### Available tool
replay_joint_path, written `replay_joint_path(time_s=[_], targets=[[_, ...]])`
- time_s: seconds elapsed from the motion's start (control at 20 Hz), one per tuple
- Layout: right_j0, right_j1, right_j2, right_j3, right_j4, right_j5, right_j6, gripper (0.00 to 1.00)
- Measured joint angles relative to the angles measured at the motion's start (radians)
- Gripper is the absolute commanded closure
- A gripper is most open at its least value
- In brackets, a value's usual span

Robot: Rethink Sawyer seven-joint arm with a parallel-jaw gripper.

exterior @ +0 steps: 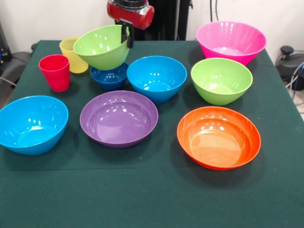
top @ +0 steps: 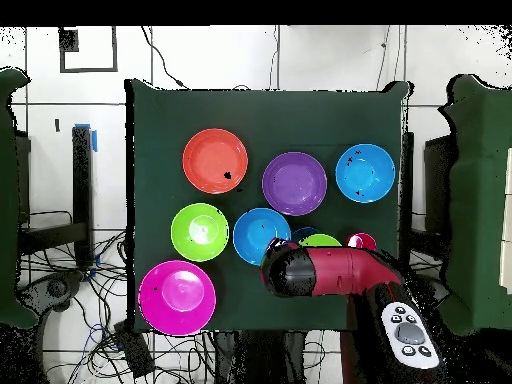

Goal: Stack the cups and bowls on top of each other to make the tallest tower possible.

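Note:
My gripper [exterior: 126, 38] is shut on the rim of a lime green bowl [exterior: 102, 47] and holds it tilted, just above the small dark blue bowl [exterior: 110, 78]. The red cup [exterior: 55, 72] and the yellow cup [exterior: 70, 53] stand upright to the left of it. On the table sit two light blue bowls [exterior: 156, 78] [exterior: 32, 124], the purple bowl [exterior: 118, 118], the orange bowl [exterior: 218, 137], a second lime green bowl [exterior: 221, 80] and the big pink bowl [exterior: 231, 42]. In the overhead view the arm [top: 320, 272] hides the gripper; part of the held green bowl [top: 322, 241] shows.
The dark green cloth table [exterior: 142, 199] has open room along its front edge. The bowls lie apart from each other, none stacked. A white panel with buttons is on the robot's arm in the overhead view.

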State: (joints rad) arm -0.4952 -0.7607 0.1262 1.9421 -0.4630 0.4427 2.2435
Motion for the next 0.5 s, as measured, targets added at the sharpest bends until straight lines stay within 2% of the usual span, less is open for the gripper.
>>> replay_joint_path(time_s=[0.5], targets=[[0.0,0.009,0.0,0.0,0.0,0.0,0.0,1.0]])
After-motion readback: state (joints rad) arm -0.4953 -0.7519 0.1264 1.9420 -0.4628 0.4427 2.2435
